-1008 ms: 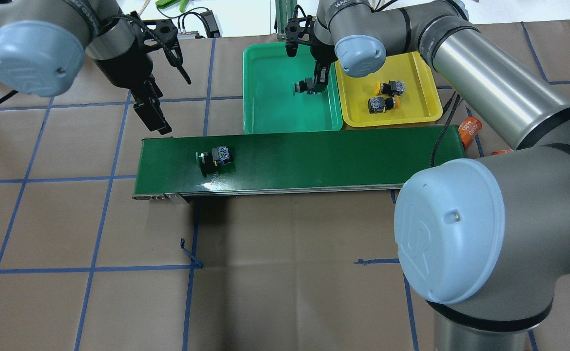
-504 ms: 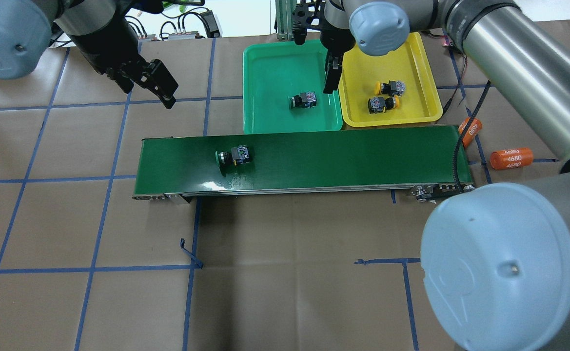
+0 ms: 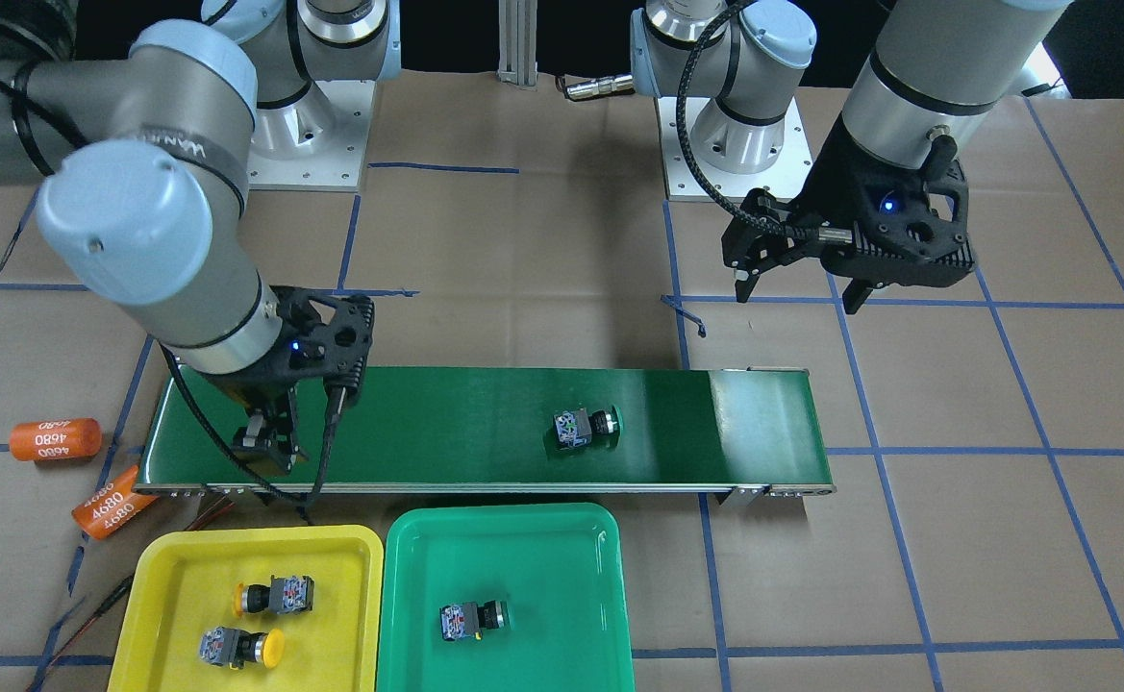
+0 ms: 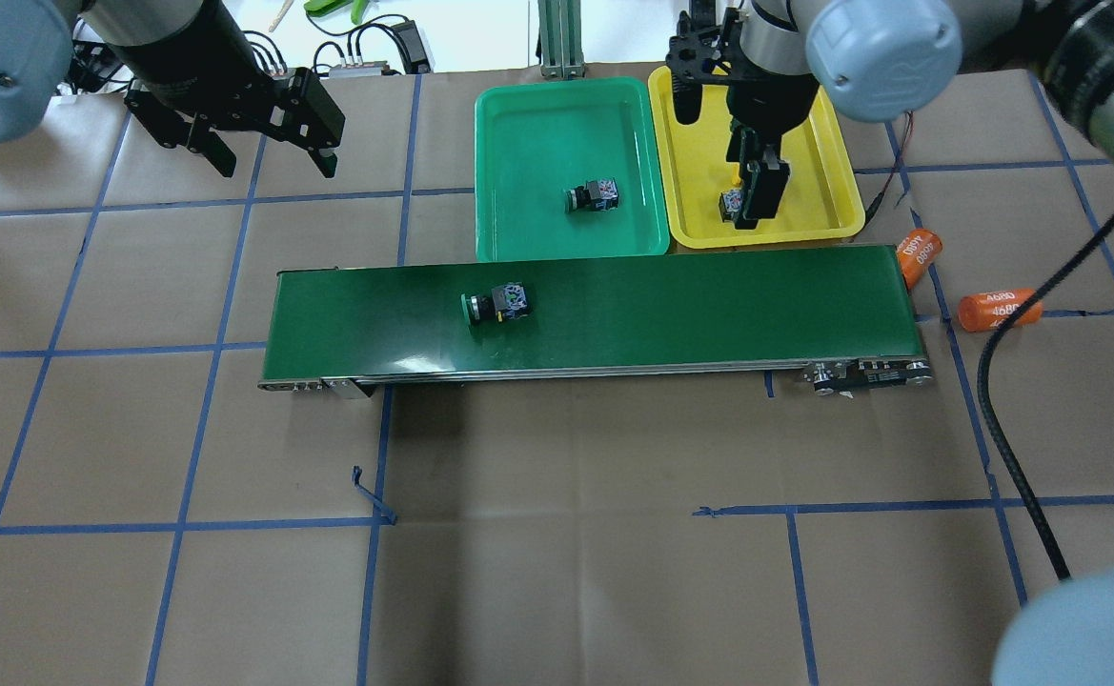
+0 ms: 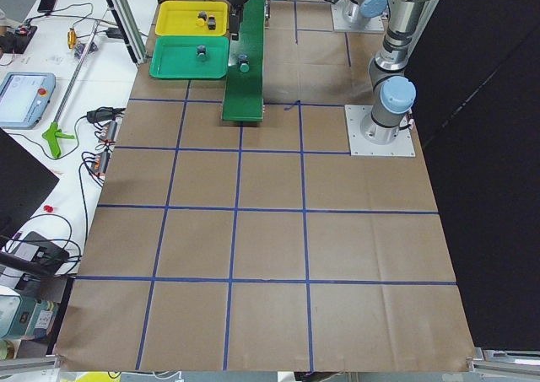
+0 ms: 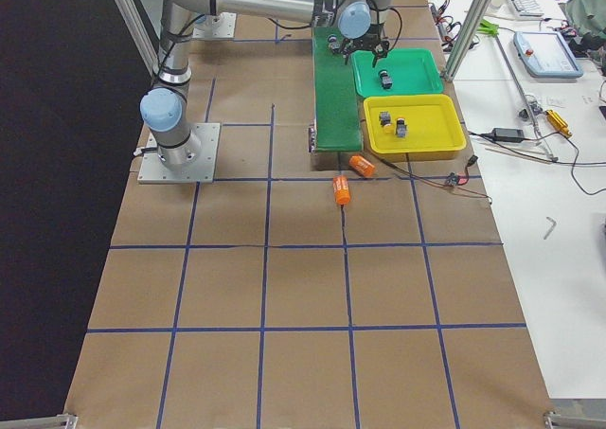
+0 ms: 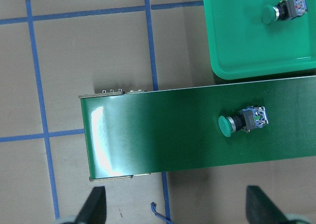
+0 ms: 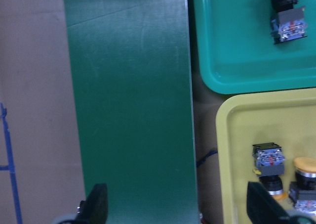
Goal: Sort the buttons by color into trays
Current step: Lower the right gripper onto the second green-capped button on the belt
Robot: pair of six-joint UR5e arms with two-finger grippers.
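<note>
The green-capped button (image 4: 499, 303) is riding further right along the conveyor belt (image 4: 690, 305) than half a second ago. It is lying on its side at centre frame in the overhead view, long axis along the belt, cap pointing frame-left. A second green button (image 4: 595, 196) is lying the same way in the green tray (image 4: 528, 124), upper centre. Two yellow buttons (image 3: 273, 596) are lying in the yellow tray (image 4: 828, 181) alongside. The right pincer (image 4: 755, 217) has shifted above them and is gaping wide and empty. At upper left, the left pincer (image 4: 275, 162) is hanging over the tabletop (image 4: 557, 534), spread wide and holding nothing.
</note>
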